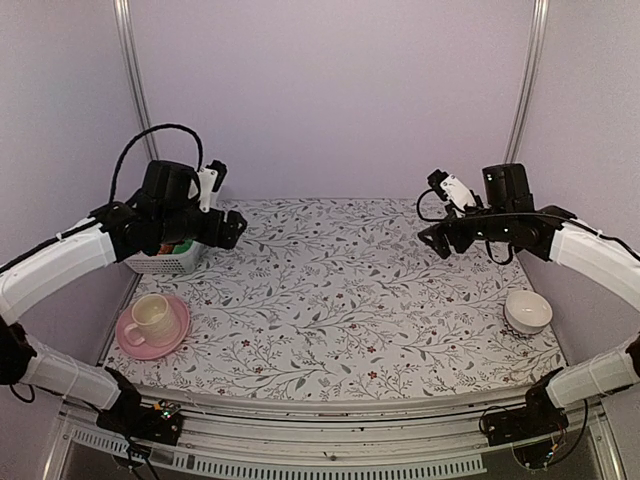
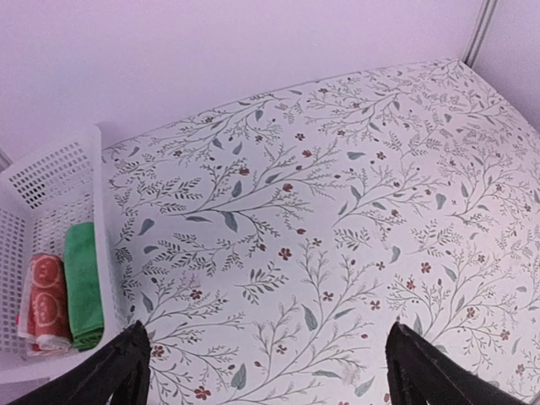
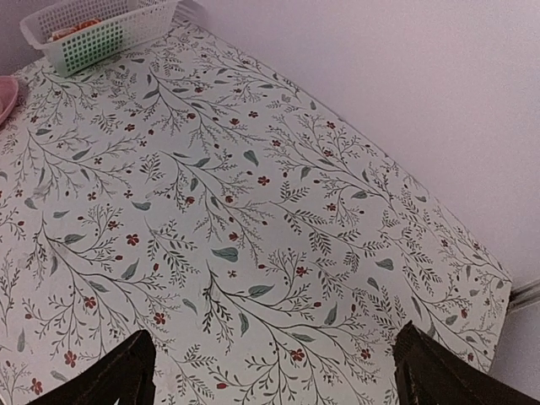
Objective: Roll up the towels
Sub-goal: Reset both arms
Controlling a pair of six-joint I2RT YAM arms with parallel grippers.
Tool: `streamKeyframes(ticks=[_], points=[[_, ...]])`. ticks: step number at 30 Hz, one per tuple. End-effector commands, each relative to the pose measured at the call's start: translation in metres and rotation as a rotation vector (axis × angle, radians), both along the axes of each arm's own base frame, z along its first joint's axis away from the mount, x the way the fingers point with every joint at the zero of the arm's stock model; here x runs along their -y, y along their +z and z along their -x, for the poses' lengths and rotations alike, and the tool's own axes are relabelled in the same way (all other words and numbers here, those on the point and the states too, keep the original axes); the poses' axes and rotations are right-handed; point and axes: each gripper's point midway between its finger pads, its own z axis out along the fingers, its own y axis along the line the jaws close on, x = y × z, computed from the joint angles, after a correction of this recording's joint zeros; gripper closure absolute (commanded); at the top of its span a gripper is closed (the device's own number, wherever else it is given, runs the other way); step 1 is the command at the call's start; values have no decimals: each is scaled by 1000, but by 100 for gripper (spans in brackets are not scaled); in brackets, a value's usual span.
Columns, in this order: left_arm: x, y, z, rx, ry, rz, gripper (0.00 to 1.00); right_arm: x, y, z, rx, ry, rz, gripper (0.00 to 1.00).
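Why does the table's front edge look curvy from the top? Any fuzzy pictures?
Top view: the wide lens bows the table edge; soft light, faint shadows. Left wrist view: the green towel in the basket looks crisp. Right wrist view: sharp, only the near fingertips look softer.

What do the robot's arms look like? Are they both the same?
Pretty much. The left arm and right arm have smooth white shells and black joints. The left end effector and right end effector are black, with dark pointed fingers. A black cable loops over the left wrist.
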Motion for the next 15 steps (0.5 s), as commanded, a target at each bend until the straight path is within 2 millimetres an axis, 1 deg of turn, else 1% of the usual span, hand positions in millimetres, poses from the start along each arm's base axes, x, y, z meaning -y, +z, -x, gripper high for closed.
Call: streamKeyframes(ticks=[1, 4, 6, 10, 15], points=[[27, -17, 30, 48, -7, 67, 3, 35, 12, 11, 68, -196, -71, 1], [32, -32, 49, 74, -7, 79, 3, 59, 15, 25, 132, -267, -110, 1], [38, -40, 61, 83, -40, 96, 3, 68, 21, 36, 177, -284, -149, 1], [39, -48, 75, 140, -59, 88, 3, 76, 35, 54, 239, -285, -211, 1], [44, -55, 87, 183, -91, 72, 3, 78, 39, 59, 270, -276, -214, 1]])
